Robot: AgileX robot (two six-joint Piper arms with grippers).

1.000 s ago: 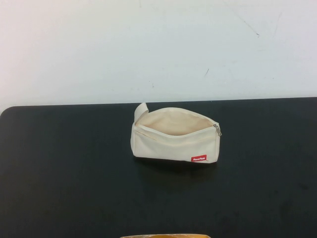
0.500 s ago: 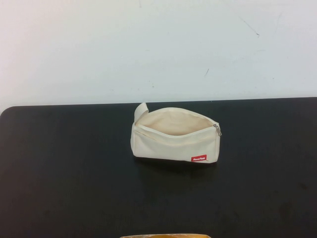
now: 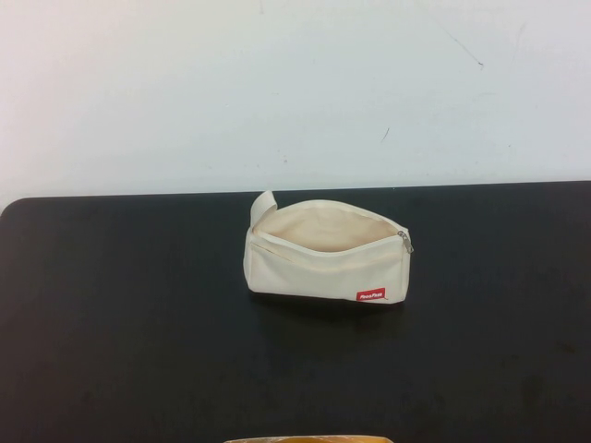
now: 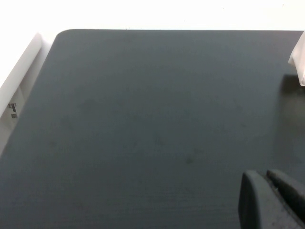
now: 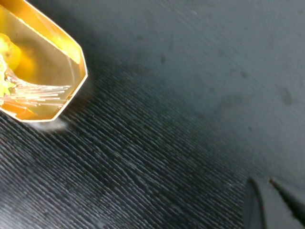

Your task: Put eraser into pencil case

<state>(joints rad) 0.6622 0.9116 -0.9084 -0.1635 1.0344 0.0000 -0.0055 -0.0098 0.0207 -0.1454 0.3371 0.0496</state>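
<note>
The pencil case point(image 3: 325, 251), a cream-white zip pouch with a red tag, lies at the middle of the black table with its mouth open upwards. Its interior shows only cream lining. The eraser is not in view in any frame. Neither gripper shows in the high view. My left gripper point(image 4: 266, 175) is shut and empty, hovering over bare table, with a white corner of the pencil case point(image 4: 298, 59) at the frame's edge. My right gripper point(image 5: 267, 182) is shut and empty over bare table, well away from the pencil case.
A shiny gold-coloured tray point(image 5: 43, 71) sits on the table near my right gripper; its rim also shows at the table's near edge in the high view point(image 3: 305, 439). A white wall point(image 3: 295, 92) rises behind the black table point(image 3: 120, 305).
</note>
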